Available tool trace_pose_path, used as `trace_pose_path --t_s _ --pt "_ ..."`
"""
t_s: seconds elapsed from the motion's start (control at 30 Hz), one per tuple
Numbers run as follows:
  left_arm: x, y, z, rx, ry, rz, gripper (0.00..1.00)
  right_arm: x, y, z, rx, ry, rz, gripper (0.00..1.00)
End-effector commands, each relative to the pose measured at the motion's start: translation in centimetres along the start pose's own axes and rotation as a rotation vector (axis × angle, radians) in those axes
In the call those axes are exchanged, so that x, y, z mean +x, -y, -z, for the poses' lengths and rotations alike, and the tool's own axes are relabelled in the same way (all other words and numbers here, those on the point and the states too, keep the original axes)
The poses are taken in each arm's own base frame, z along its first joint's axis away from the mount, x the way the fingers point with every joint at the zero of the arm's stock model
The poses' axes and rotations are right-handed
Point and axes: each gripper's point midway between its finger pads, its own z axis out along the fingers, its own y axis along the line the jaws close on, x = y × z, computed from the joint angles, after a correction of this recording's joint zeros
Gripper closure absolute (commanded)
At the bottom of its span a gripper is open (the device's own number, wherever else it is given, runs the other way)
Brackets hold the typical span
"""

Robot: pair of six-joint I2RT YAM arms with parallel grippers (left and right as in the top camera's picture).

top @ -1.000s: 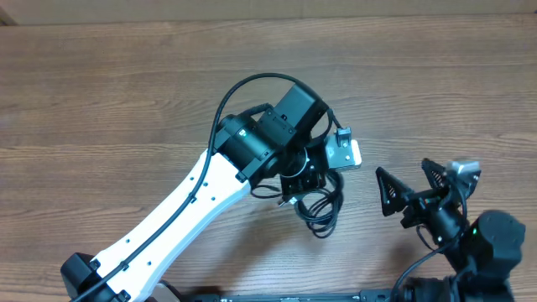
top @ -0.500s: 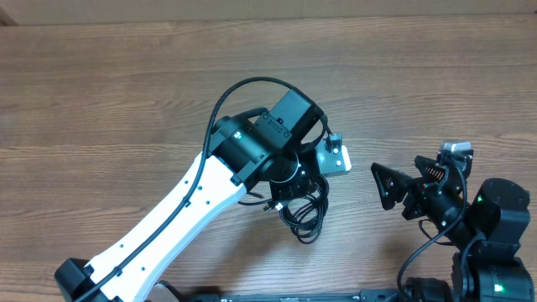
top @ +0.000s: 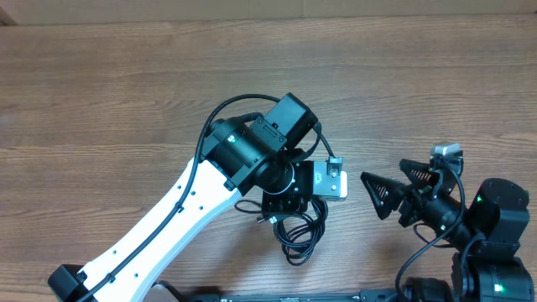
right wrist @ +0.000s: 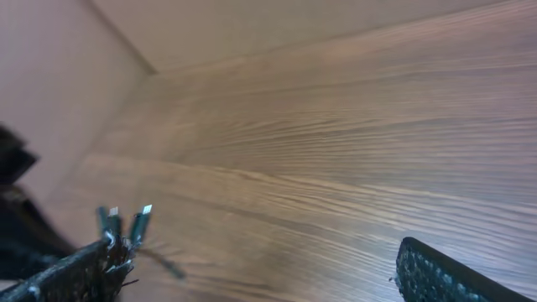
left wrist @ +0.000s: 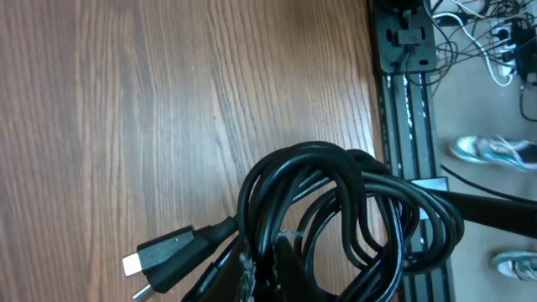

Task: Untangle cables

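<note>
Left gripper (top: 288, 191) is pinched shut on the tangled cables (top: 299, 236), near the front edge of the table (top: 101, 84). The right gripper (top: 396, 186) hangs wide open just beside them. I'd have the right one grab a single outer loop, not the whole wad, and pull slowly. The bundle runs lengthwise from the left gripper toward the front edge, with the plugs (left wrist: 159, 252) poking out on the left arm's side.

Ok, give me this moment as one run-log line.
left gripper: shut on cables | cables: one tangled bundle, plug ends sticking out | right gripper: open, empty, apart from bundle
</note>
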Motion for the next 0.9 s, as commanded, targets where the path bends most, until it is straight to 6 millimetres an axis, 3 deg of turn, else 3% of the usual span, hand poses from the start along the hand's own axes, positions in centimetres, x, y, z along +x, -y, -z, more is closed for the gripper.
trace_pose_path --t_s 0.0,0.3,0.57,0.77,0.87 --pt "-2.3 -0.4 1.7 -0.052 0.102 -0.055 0.96 -1.1 -2.5 0.6 -0.112 0.025 0.044 0.0" --pt "-6.2 -3.7 2.8 -0.202 0.248 -0.14 0.96 -1.3 -3.8 0.8 -0.186 0.03 0.063 0.0" --pt "-8.1 -4.2 3.5 -0.228 0.329 -0.192 0.96 -1.2 -3.8 0.8 -0.186 0.026 0.06 0.0" --pt "-8.4 -4.0 3.6 -0.219 0.343 -0.202 0.96 -1.0 -3.7 0.8 -0.185 0.019 0.053 0.27" --pt "-9.6 -3.7 4.0 -0.202 0.407 -0.233 0.96 -1.0 -4.3 0.9 -0.219 0.016 0.06 0.41"
